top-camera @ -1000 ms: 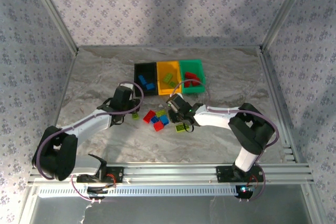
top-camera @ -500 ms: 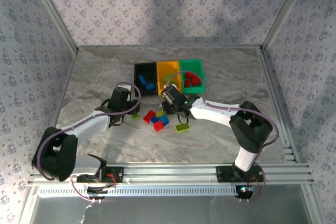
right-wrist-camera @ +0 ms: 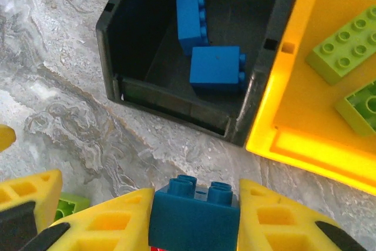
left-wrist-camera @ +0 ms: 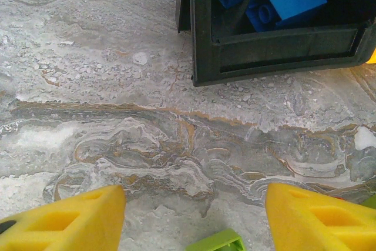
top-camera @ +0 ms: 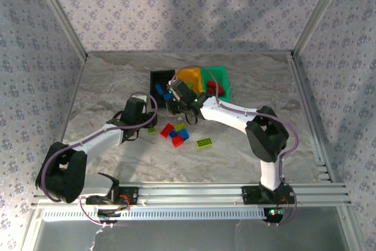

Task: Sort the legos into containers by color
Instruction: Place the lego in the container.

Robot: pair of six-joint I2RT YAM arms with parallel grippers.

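Right wrist view: my right pincer (right-wrist-camera: 197, 204) is clamped narrow on a blue brick (right-wrist-camera: 194, 218), whose two studs point to 12 o'clock. Beyond it at 12 o'clock stands the black bin (right-wrist-camera: 111, 57) with two blue legos (right-wrist-camera: 216, 67) inside. In this view the brick I hold sits short of that bin's near wall. Touching the black bin at 2 o'clock is the orange-yellow bin (right-wrist-camera: 294, 116), holding two yellow-green legos (right-wrist-camera: 341, 51), both cut off by the frame edge. At 8 o'clock a yellow shape and a scrap of green are too cropped for me to name.

In the left wrist view, my left pincer (left-wrist-camera: 194, 204) stands partly wide and holds nothing, with bare marbled desk (left-wrist-camera: 117, 116) between its fingers. A green brick (left-wrist-camera: 217, 242) lies at 6 o'clock between them, touching neither, mostly cut off by the bottom edge. The black bin is at 1 o'clock.

From the top external view, the green bin (top-camera: 222, 74) ends the row at 3 o'clock, partly hidden behind my right arm (top-camera: 229, 113). A cluster of red and blue legos (top-camera: 175, 133) lies at 6 o'clock of the bins, and a lone yellow-green piece (top-camera: 204, 143) lies at 4 o'clock of the cluster.
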